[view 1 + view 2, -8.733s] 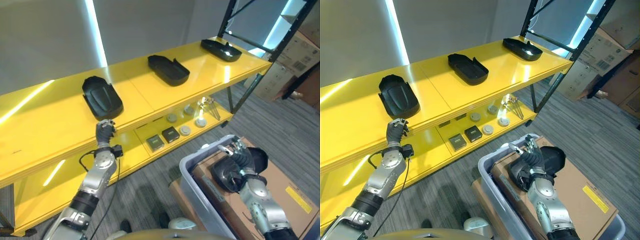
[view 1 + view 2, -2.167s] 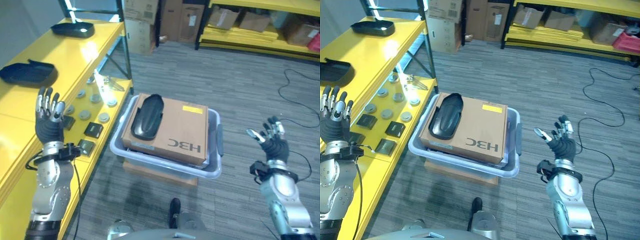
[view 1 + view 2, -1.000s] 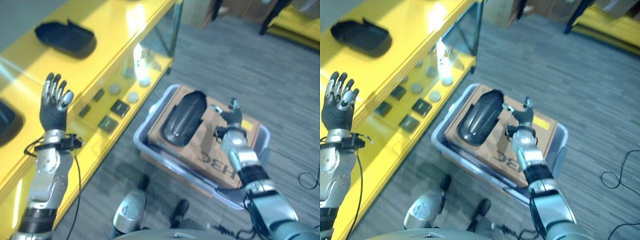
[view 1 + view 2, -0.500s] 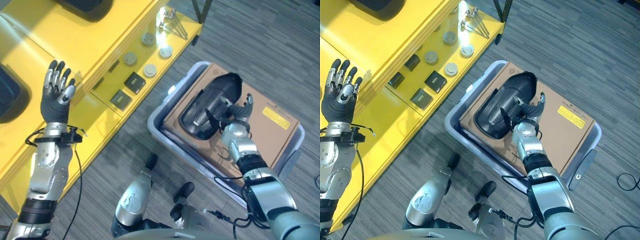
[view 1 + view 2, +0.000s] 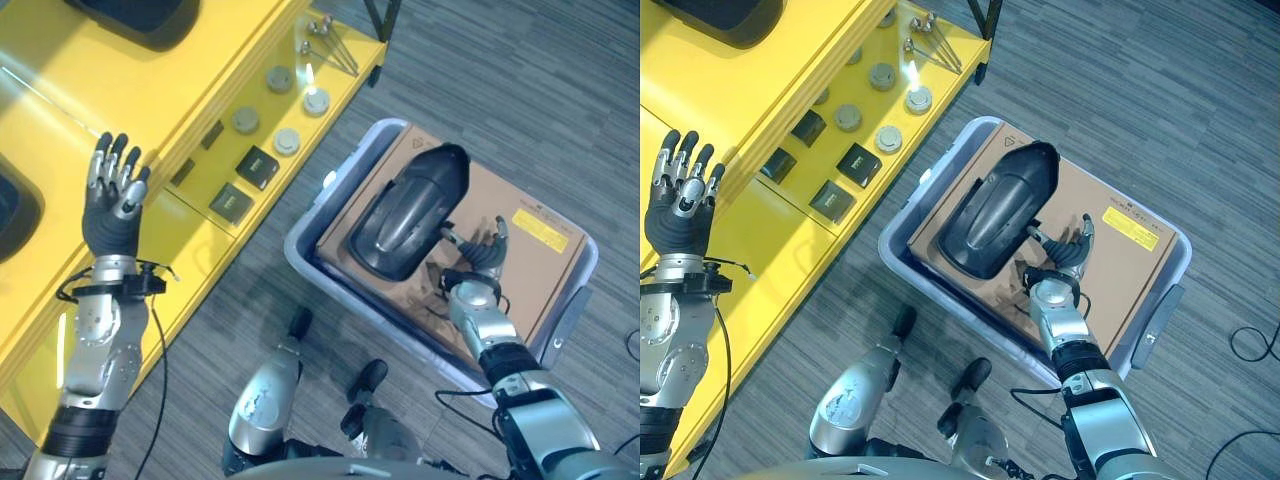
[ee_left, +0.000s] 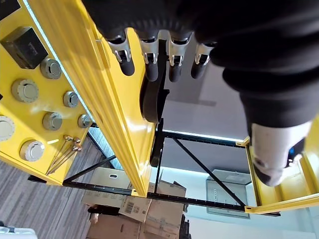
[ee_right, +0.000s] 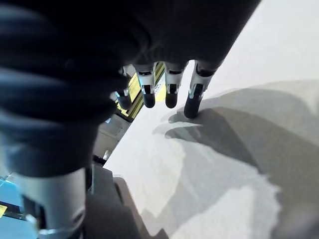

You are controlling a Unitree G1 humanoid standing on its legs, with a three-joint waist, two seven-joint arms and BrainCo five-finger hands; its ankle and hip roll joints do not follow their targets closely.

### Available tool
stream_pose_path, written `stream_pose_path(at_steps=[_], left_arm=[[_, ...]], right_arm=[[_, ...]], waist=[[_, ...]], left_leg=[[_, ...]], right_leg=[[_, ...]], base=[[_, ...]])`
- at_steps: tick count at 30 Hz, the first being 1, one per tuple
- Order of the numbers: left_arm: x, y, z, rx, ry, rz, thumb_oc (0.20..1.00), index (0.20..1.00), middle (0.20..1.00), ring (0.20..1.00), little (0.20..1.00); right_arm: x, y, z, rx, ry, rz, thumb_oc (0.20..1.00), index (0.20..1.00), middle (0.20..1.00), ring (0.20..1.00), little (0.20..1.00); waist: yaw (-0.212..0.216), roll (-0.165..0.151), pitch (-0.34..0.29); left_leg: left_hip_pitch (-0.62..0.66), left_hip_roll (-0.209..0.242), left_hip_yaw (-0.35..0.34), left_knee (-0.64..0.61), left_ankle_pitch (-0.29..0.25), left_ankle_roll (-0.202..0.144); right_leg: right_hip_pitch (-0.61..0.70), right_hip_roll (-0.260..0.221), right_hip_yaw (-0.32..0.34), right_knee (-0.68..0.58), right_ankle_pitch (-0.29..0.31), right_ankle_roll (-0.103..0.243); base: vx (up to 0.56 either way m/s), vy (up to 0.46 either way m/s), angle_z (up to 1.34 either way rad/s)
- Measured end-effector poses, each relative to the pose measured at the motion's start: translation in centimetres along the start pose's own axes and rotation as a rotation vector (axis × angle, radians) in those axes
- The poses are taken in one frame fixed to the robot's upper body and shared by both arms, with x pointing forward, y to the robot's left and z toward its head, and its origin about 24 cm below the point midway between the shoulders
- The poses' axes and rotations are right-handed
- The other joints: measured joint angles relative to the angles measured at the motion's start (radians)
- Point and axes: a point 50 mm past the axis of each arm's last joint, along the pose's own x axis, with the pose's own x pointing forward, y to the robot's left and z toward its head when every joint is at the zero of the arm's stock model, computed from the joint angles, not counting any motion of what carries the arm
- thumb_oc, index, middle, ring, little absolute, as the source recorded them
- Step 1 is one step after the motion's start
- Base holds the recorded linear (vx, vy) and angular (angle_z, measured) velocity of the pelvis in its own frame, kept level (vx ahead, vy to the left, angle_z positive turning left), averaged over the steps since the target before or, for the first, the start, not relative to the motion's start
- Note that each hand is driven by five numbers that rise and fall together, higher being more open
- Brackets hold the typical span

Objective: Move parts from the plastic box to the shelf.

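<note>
Right robot hand [image 5: 481, 262] just beside black part [image 5: 408, 212]

A glossy black curved part [image 5: 408, 212] lies hollow side down on a brown carton inside the grey plastic box [image 5: 305, 262] on the floor, right of the yellow shelf [image 5: 120, 95], where another black part [image 5: 145, 17] rests.

Warehouse — yellow shelf [image 5: 190, 110]; stacked cartons [image 6: 149, 211]; carpet

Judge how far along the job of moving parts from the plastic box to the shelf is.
Done: black parts already lie on the yellow shelf. In hand: nothing; the right hand hovers open beside one black part atop the cardboard in the plastic box. The left hand is idle. Left: grasping and shelving it.
</note>
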Motion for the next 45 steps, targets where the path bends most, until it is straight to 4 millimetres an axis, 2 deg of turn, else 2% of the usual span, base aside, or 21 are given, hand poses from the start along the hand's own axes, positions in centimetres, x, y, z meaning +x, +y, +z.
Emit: stream_pose_path(at_steps=[6, 8, 10, 12, 13, 14, 21, 32, 37, 42, 45], left_arm=[[-0.1, -0.1, -0.1, -0.004, 0.004, -0.002, 1.0, 1.0, 1.0, 1.0, 1.0], [-0.1, -0.1, -0.1, -0.003, 0.004, -0.001, 1.0, 1.0, 1.0, 1.0, 1.0], [-0.1, -0.1, -0.1, -0.003, 0.003, -0.002, 1.0, 1.0, 1.0, 1.0, 1.0], [0.0, -0.1, -0.1, -0.003, 0.003, -0.001, 1.0, 1.0, 1.0, 1.0, 1.0], [0.0, -0.1, -0.1, -0.003, 0.003, 0.0, 1.0, 1.0, 1.0, 1.0, 1.0], [0.0, -0.1, -0.1, -0.003, 0.003, 0.0, 1.0, 1.0, 1.0, 1.0, 1.0], [0.2, -0.3, 0.0, -0.007, -0.006, -0.004, 1.0, 1.0, 1.0, 1.0, 1.0], [0.3, -0.5, 0.0, -0.013, -0.006, -0.017, 1.0, 1.0, 1.0, 1.0, 1.0], [0.3, -0.5, 0.0, -0.014, -0.011, -0.026, 1.0, 1.0, 1.0, 1.0, 1.0], [-0.5, -0.3, -0.1, -0.008, 0.005, -0.051, 1.0, 1.0, 1.0, 1.0, 1.0], [-0.5, -0.9, 0.6, -0.016, -0.021, -0.093, 1.0, 1.0, 1.0, 1.0, 1.0]], right_arm=[[0.0, 0.2, 0.3, 0.016, -0.016, 0.003, 1.0, 1.0, 1.0, 1.0, 1.0], [0.0, 0.3, 0.5, 0.002, -0.027, 0.003, 0.592, 0.592, 0.592, 0.592, 0.592], [0.0, 0.4, 0.5, -0.021, -0.036, 0.004, 0.507, 0.507, 0.507, 0.507, 0.507], [0.0, 0.4, 0.6, -0.059, -0.049, -0.001, 0.253, 0.253, 0.253, 0.253, 0.253], [0.1, 0.3, 0.7, -0.092, -0.059, -0.01, 0.288, 0.288, 0.288, 0.288, 0.288], [0.2, 0.2, 0.8, -0.111, -0.059, -0.015, 0.206, 0.206, 0.206, 0.206, 0.206], [0.9, 0.8, 1.0, -0.24, -0.032, -0.012, 0.2, 0.2, 0.2, 0.2, 0.2], [1.3, 0.9, 1.3, -0.235, -0.033, -0.027, 0.2, 0.2, 0.2, 0.2, 0.2], [0.8, 0.3, 1.7, -0.133, -0.059, -0.028, 0.2, 0.2, 0.2, 0.2, 0.2], [-1.2, -1.2, 3.6, 0.004, -0.177, -0.008, 0.2, 0.2, 0.2, 0.2, 0.2], [-1.4, -2.4, 5.0, 0.077, -0.241, -0.047, 0.2, 0.2, 0.2, 0.2, 0.2]], waist=[[0.0, 0.0, 0.0], [-0.002, 0.0, 0.0], [-0.002, 0.0, 0.0], [-0.003, 0.0, 0.0], [-0.003, 0.0, 0.0], [-0.004, 0.0, 0.0], [0.0, 0.0, 0.0], [0.006, 0.001, 0.0], [0.002, -0.001, 0.002], [-0.019, -0.006, 0.01], [-0.041, -0.012, 0.01]], left_leg=[[-0.004, -0.001, 0.0, -0.006, 0.003, 0.004], [-0.008, -0.001, 0.0, -0.007, 0.004, 0.004], [-0.008, -0.001, 0.0, -0.007, 0.004, 0.004], [-0.008, -0.001, 0.0, -0.007, 0.004, 0.004], [-0.009, -0.001, 0.0, -0.007, 0.004, 0.004], [-0.011, -0.001, -0.001, -0.007, 0.004, 0.004], [-0.026, -0.003, -0.013, -0.007, 0.01, 0.002], [-0.027, -0.005, -0.024, -0.015, 0.017, -0.002], [-0.023, -0.005, -0.024, -0.026, 0.023, 0.001], [0.033, -0.006, -0.012, -0.046, 0.022, 0.002], [0.078, 0.001, 0.01, -0.063, 0.02, 0.003]], right_leg=[[-0.007, 0.0, 0.0, 0.001, 0.0, 0.0], [-0.012, 0.0, -0.001, 0.002, 0.0, 0.0], [-0.012, -0.001, -0.001, 0.002, 0.0, 0.0], [-0.012, -0.001, -0.001, 0.002, -0.001, 0.001], [-0.013, -0.001, -0.002, 0.003, -0.001, 0.001], [-0.015, -0.001, -0.003, 0.003, -0.001, 0.001], [-0.024, 0.001, -0.013, 0.004, -0.001, 0.002], [-0.023, 0.001, -0.031, 0.005, -0.004, 0.004], [-0.023, 0.002, -0.028, 0.004, -0.003, 0.003], [0.02, 0.001, -0.013, 0.001, -0.003, 0.005], [0.047, 0.002, 0.007, 0.0, -0.004, 0.006]], base=[[-0.01, 0.002, 0.0], [0.0, 0.0, 0.0], [0.0, 0.0, 0.0], [0.0, 0.0, 0.0], [0.0, 0.0, 0.0], [0.0, 0.0, 0.0], [0.0, 0.006, 0.04], [0.0, 0.004, 0.03], [0.0, 0.0, 0.0], [0.03, -0.012, -0.05], [0.05, -0.001, -0.2]])
